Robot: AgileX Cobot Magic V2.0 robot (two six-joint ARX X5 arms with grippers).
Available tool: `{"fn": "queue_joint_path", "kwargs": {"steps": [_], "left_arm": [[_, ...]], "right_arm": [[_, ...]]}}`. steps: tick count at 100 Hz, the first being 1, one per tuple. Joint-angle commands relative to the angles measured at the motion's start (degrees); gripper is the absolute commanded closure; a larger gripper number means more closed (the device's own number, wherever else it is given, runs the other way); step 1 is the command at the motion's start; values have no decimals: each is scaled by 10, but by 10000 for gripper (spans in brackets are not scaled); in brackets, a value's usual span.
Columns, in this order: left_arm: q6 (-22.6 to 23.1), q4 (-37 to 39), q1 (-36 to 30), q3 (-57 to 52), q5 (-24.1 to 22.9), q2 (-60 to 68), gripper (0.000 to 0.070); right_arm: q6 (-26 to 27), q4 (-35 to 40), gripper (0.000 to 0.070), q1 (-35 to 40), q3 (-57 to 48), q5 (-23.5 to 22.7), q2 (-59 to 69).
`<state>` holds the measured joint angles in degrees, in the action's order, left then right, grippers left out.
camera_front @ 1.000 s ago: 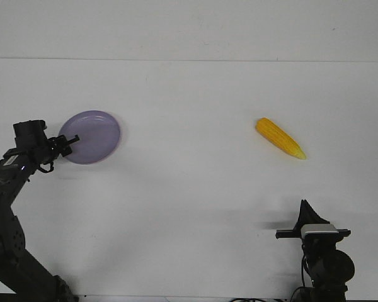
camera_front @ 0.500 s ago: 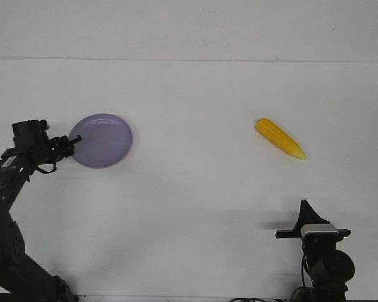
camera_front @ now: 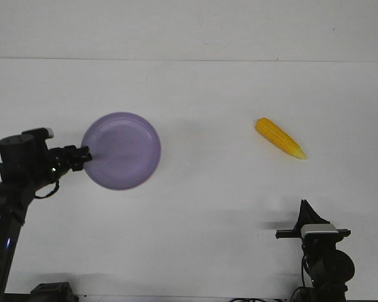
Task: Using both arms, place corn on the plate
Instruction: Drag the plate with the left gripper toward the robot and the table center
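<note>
The lavender plate (camera_front: 123, 150) hangs above the table at the left, tilted slightly and looking larger than before. My left gripper (camera_front: 85, 156) is shut on its left rim. The yellow-orange corn (camera_front: 280, 138) lies on the white table at the right, its pale tip pointing toward the front right. My right gripper (camera_front: 304, 209) stands near the front edge, well in front of the corn, its fingers together in one point with nothing between them.
The white table (camera_front: 201, 201) stretches between the plate and the corn. A seam (camera_front: 189, 60) runs across the back where the table meets the wall. The left arm's base (camera_front: 47, 292) sits at the front left corner.
The left gripper has carried the plate to the right and up from the table, so it looks bigger. The corn and the right arm have not moved.
</note>
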<state>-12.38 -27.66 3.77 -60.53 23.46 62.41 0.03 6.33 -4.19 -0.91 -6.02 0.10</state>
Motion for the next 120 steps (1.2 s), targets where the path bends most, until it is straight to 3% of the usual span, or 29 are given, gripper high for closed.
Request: {"fn": "queue_joint_path", "kwargs": {"steps": [1, 32, 44, 62, 97, 104, 115, 120], "left_arm": [[-14, -6, -30, 32, 5, -20, 696], [-112, 94, -200, 232, -22, -83, 695], [-137, 146, -252, 279, -59, -72, 695], [-134, 181, -298, 295, -115, -40, 695], [-126, 205, -323, 295, -135, 38, 688], [-125, 206, -323, 295, -139, 39, 617], [-125, 205, -323, 294, -141, 35, 276], [-125, 205, -323, 294, -140, 33, 192]], "right_arm": [[6, -6, 678, -1, 2, 0, 0], [6, -6, 678, -1, 2, 0, 0], [6, -7, 678, -1, 2, 0, 0], [6, -7, 678, -1, 2, 0, 0], [6, -6, 678, -1, 2, 0, 0], [6, -6, 678, -1, 2, 0, 0], [6, -7, 678, -1, 2, 0, 0], [6, -6, 678, -1, 2, 0, 0]]}}
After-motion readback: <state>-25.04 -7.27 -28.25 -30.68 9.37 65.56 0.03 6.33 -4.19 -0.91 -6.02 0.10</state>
